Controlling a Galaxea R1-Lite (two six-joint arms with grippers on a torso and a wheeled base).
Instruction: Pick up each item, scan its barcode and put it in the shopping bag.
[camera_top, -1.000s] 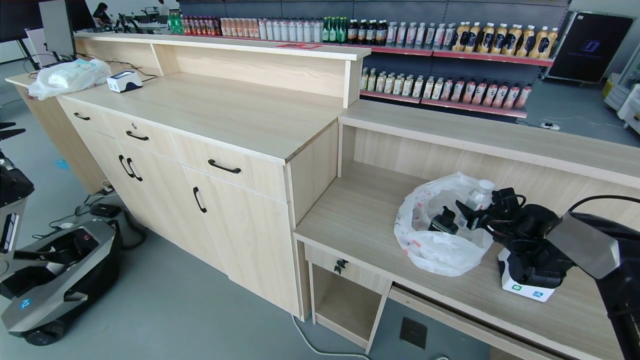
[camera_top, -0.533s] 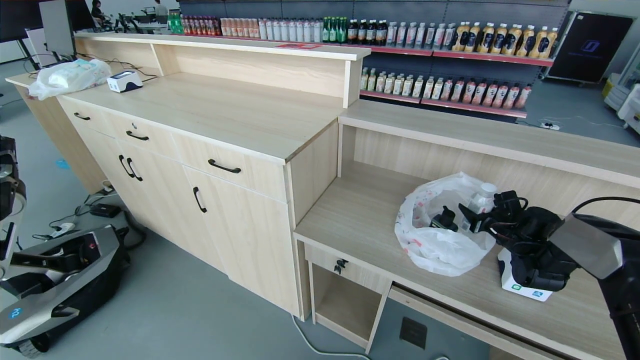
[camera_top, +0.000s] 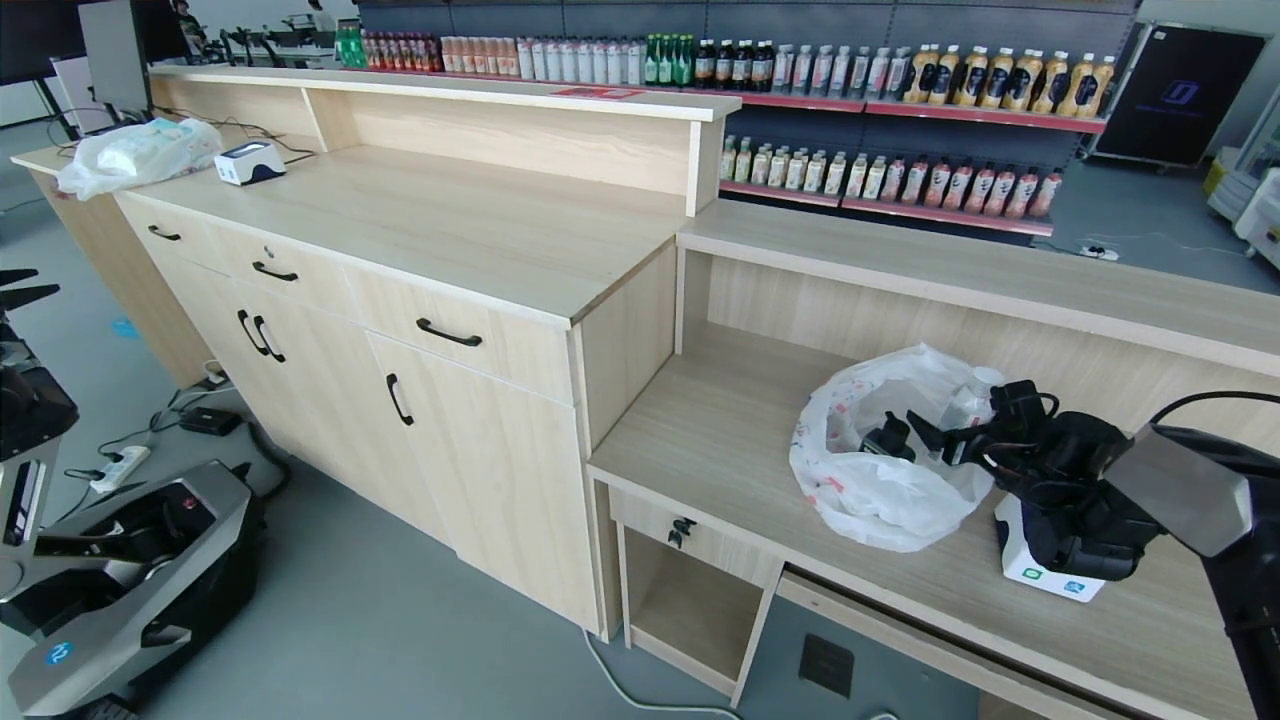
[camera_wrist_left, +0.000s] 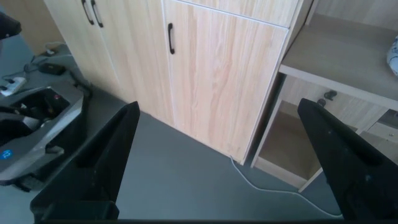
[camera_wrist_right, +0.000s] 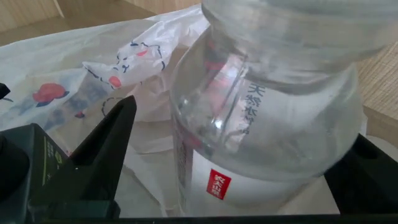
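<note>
Released clear bottle (camera_wrist_right: 267, 112), right gripper (camera_wrist_right: 230, 174) at shopping bag (camera_top: 870, 500), bottle partly hidden

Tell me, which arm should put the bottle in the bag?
Right, I'd say. The right gripper is at the bottle, just over the open bag on the counter. The left gripper hangs open above the floor by the cupboards, far from the bag.

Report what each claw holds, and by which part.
Left claw: nothing. Right claw brackets the body of the clear bottle; it does not grip it.
</note>
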